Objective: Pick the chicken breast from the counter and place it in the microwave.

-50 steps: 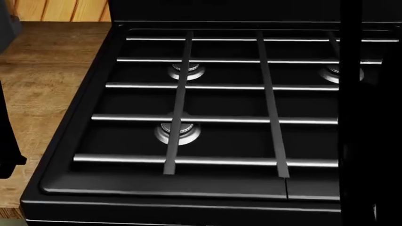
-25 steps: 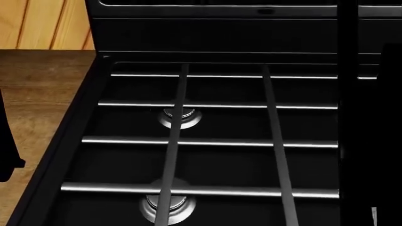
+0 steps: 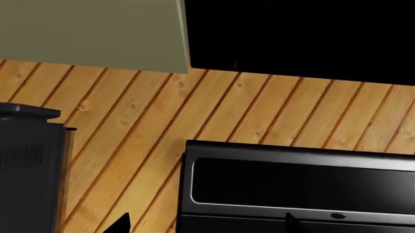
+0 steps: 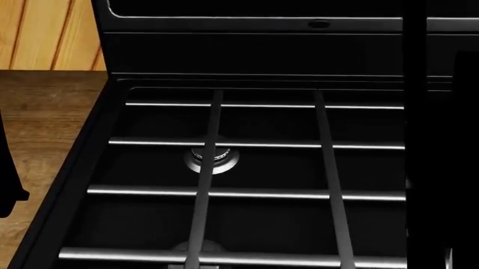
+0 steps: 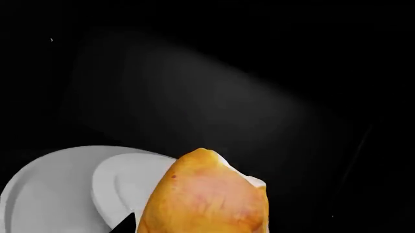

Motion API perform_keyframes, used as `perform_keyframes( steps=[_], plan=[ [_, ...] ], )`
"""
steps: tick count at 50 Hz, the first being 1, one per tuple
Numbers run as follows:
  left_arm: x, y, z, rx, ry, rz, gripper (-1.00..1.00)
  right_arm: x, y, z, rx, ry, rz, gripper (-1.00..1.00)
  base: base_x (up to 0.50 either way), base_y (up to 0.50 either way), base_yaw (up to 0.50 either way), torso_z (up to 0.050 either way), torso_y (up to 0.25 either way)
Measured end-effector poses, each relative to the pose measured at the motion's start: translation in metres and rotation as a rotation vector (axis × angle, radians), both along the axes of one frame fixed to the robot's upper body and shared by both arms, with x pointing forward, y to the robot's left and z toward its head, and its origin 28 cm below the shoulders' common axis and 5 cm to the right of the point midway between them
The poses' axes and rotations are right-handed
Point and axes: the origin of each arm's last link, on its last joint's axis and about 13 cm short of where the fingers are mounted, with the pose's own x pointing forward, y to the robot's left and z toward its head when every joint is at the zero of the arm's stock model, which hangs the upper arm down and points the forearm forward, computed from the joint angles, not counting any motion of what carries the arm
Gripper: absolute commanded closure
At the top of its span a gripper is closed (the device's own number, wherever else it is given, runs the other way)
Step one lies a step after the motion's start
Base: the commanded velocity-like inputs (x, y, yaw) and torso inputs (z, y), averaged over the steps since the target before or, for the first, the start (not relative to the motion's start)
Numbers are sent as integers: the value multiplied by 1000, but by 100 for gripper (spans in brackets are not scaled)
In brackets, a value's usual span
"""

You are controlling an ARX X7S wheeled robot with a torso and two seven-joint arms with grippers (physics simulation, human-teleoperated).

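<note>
In the right wrist view the golden-orange chicken breast (image 5: 204, 194) fills the space between my right gripper's (image 5: 194, 228) jaws, which are shut on it. One dark fingertip (image 5: 126, 224) shows beside it; the other is hidden behind the meat. The breast hangs in a dark cavity, just over the edge of a white round plate (image 5: 58, 189). My left gripper (image 3: 206, 224) is open and empty, facing the plank wall and the stove's black back panel (image 3: 298, 184). The brown wood counter (image 4: 37, 129) lies left of the stove.
The black gas stove (image 4: 254, 168) with grates and burners fills the head view. My right arm is a dark vertical bar (image 4: 415, 134) at the right. A grey appliance (image 3: 26, 165) and a cream cabinet (image 3: 91, 29) show in the left wrist view.
The head view has risen: the burners and grates slid down the frame, and the stove's back panel and wall came into view at the top.
</note>
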Motion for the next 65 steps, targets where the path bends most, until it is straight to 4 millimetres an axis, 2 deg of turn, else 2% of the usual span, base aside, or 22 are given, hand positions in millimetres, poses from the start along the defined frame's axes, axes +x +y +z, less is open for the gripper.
perform_keyframes(
  steps=[1, 13, 22, 31, 41, 49, 65],
  plan=[
    [0, 0, 0, 0, 0, 0, -100, 1, 0, -1, 1, 7, 1, -100, 0, 0, 0, 0, 0],
    [0, 0, -2, -3, 4, 2, -100, 0, -1, 0, -8, 7, 12, -100, 0, 0, 0, 0, 1],
    [0, 0, -2, -4, 4, 3, -100, -10, 1, 9, -17, -72, 20, -100, 0, 0, 0, 0, 0],
    [-1, 0, -2, -3, 4, 4, -100, -33, 2, 24, -12, -228, 10, -100, 0, 0, 0, 0, 0],
    [1, 0, -2, -1, 2, 4, -100, -73, -1, 31, 4, -391, 3, -100, 0, 0, 0, 0, 0],
    [2, 0, -2, 7, 2, 2, -100, -98, -11, 9, 18, -487, -35, -100, 0, 0, 0, 0, 0],
    [4, 2, -2, 23, 6, -6, -100, -122, -19, -70, 19, -580, -127, -100, 0, 0, 0, 0, 0]
  ],
)
